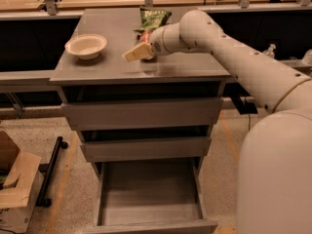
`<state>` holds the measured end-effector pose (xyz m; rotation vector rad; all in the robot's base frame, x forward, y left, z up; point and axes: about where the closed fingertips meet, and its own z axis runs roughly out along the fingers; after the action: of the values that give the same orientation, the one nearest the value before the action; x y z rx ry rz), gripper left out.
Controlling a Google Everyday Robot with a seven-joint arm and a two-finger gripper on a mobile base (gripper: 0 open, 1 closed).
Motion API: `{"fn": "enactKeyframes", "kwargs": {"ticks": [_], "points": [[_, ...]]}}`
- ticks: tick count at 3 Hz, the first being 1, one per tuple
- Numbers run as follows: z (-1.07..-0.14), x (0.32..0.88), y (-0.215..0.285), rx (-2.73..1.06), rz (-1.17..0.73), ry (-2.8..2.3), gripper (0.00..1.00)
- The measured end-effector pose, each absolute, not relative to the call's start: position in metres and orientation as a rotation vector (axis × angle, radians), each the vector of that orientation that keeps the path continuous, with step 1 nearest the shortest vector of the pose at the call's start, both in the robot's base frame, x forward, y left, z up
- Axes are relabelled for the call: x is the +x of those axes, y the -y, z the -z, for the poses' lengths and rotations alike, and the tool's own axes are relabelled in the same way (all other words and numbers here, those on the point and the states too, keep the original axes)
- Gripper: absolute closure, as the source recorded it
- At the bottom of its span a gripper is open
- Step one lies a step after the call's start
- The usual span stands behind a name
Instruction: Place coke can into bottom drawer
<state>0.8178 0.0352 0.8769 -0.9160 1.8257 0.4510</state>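
Well below my pincer (138, 53), nearest of all, the bottom drawer (146, 194) stands pulled out over the speckled floor (73, 179), with one cardboard box (14, 184) down to the left. Two shallower drawers (141, 113) stack above it. My pincer hangs low over the one grey surface (185, 67); released or clenched, I cannot tell. One white bowl (86, 45) sits to its left. Just beyond shows a red sliver, seemingly the coke can (143, 33), against one green snack bag (153, 17).

Hi front cam, end effector (138, 52) upper-centre
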Motion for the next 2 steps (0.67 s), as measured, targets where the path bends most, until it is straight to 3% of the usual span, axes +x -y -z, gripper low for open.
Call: {"fn": "enactKeyframes", "kwargs": {"ticks": [1,2], "points": [[-0.858,0.843,-0.045,-0.820,-0.497,-1.825,0.00],[-0.850,0.854,-0.045,-0.790,-0.499,-1.815,0.18]]}}
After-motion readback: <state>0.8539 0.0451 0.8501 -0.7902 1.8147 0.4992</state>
